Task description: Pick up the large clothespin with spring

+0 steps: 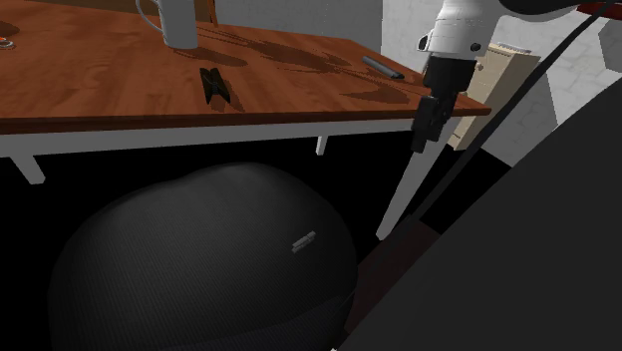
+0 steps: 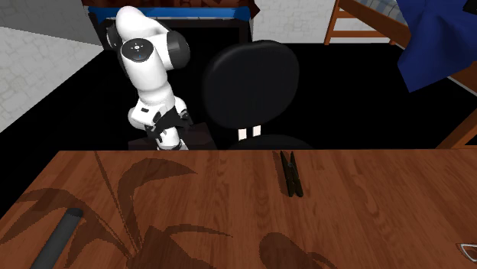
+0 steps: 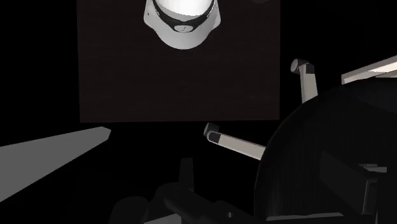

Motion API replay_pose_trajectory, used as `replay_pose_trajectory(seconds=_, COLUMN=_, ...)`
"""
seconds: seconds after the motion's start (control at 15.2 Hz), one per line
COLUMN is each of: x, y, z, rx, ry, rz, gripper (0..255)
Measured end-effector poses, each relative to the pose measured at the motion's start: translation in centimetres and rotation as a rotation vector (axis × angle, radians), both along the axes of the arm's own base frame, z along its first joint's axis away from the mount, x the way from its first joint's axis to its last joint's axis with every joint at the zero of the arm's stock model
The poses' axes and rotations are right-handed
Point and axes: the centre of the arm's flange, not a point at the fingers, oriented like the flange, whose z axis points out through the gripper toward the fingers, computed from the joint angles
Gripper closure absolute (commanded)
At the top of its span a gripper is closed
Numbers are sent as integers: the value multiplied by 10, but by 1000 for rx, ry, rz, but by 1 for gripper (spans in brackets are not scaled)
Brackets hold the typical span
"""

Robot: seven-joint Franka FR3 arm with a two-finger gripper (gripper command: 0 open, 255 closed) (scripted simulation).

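Observation:
The black clothespin lies flat on the brown wooden table, close to its front edge in the shoulder view. In the second exterior view the clothespin lies near the table's far edge, in front of the chair. My gripper hangs off the table's right end in the shoulder view, pointing down, with its tips below the tabletop. It is open, holds nothing, and is well apart from the clothespin. The white arm stands beyond the table's far edge.
A white mug stands and a grey pen lies further back on the table. A black office chair sits under the table's front edge, with the chair back beside the arm. A dark grey cylinder lies on the table.

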Motion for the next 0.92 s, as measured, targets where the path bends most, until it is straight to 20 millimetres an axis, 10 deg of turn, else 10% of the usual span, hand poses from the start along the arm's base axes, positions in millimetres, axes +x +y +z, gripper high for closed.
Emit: replay_pose_trajectory(seconds=0.92, x=93, y=111, z=26, rx=16, ry=-50, rz=-154, gripper=0)
